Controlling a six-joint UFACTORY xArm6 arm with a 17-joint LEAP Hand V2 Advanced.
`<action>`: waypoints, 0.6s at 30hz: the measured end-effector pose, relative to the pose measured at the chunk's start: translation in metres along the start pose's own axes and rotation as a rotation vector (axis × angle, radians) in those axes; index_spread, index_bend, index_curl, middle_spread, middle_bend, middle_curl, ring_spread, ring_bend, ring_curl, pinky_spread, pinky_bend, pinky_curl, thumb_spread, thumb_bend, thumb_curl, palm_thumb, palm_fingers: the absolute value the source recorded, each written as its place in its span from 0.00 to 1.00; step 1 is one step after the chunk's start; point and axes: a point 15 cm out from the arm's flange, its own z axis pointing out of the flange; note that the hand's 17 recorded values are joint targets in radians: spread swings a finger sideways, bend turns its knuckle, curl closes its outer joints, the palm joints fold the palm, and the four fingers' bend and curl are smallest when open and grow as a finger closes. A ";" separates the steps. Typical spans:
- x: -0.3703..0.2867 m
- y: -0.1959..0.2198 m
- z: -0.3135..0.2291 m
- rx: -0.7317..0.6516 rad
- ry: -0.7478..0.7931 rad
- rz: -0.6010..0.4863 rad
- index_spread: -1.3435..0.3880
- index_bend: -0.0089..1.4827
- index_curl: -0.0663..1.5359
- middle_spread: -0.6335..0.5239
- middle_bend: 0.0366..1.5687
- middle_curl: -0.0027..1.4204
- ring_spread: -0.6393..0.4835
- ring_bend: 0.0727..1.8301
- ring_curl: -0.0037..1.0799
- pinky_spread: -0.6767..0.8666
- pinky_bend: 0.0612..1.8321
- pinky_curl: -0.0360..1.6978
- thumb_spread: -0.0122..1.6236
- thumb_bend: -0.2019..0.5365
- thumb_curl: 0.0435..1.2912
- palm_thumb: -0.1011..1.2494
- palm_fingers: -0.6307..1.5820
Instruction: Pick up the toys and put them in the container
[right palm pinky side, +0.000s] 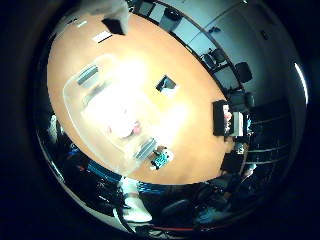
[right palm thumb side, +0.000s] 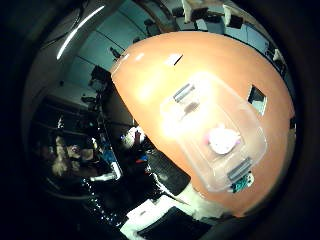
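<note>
A clear plastic container (right palm thumb side: 190, 120) with grey latches at both ends stands on the orange-brown table (right palm thumb side: 150, 70). A round pink-and-white toy (right palm thumb side: 222, 140) lies inside it. A small teal toy (right palm thumb side: 243, 185) lies on the table just outside the container's end, near the table's edge; it also shows in the little finger side view (right palm pinky side: 160, 157).
A flat black object (right palm pinky side: 166, 84) lies on the table beside the container. A dark box-like thing (right palm pinky side: 228, 118) stands at the table's edge. Office chairs (right palm pinky side: 240, 72) ring the table. The white arm (right palm thumb side: 150, 215) rises near the container's end.
</note>
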 end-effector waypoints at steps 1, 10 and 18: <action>0.003 0.001 -0.002 0.003 0.002 0.003 0.50 0.14 0.30 0.50 0.21 0.26 0.64 0.33 0.29 0.73 0.34 0.39 0.72 0.25 0.18 0.37 0.35; 0.057 0.044 -0.021 -0.026 0.042 0.080 0.52 0.11 0.25 0.51 0.16 0.24 0.66 0.30 0.24 0.77 0.30 0.33 0.71 0.25 0.17 0.36 0.39; 0.164 0.132 -0.017 -0.106 0.118 0.223 0.53 0.11 0.22 0.52 0.15 0.24 0.69 0.29 0.21 0.76 0.30 0.29 0.70 0.25 0.17 0.36 0.38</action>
